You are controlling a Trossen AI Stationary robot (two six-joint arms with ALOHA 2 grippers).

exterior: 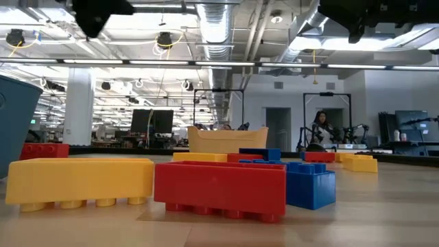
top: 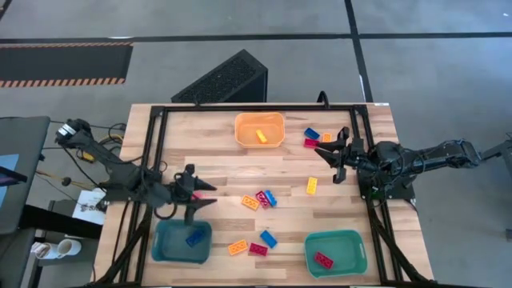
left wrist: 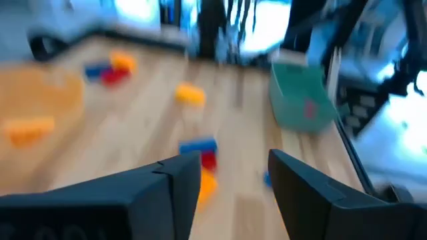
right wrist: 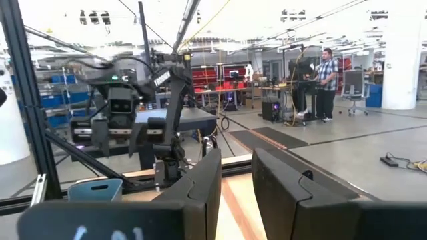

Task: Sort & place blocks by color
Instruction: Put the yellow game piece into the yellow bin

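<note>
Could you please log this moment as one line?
left gripper: open, empty, above table | blue block: in bin | right gripper: idle

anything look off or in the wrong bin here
Nothing spilled or damaged. Each bin holds one colour: a yellow-orange block in the orange bin, a blue block in the left teal bin, a red block in the right teal bin. About ten blocks are loose on the table, unsorted.

Bright, even ceiling light with soft shadows; the left wrist view is smeared with motion blur beyond the jaws, windows glare white there, and the near blocks (exterior: 219, 189) look soft
</note>
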